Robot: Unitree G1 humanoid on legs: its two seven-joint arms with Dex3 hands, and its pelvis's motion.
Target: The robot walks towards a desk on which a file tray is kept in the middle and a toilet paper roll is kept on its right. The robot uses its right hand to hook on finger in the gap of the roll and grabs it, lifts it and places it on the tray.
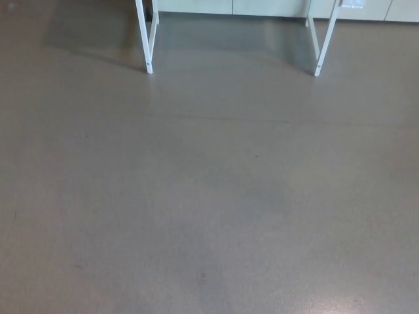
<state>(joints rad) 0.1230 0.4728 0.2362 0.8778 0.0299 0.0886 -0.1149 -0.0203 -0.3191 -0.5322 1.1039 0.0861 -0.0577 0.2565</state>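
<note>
Grey floor (209,209), white desk legs (149,39) far ahead. Your hands out of frame, state unknowable. Risk: misaligned approach, tray and roll unseen.

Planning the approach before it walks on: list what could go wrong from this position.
1. The white desk legs and stand ahead on the floor; an off-centre walk might clip one.
2. The desk top, tray and roll are out of view, so alignment probably cannot be judged yet.
3. Neither hand shows, so hand readiness is unconfirmed.
</note>
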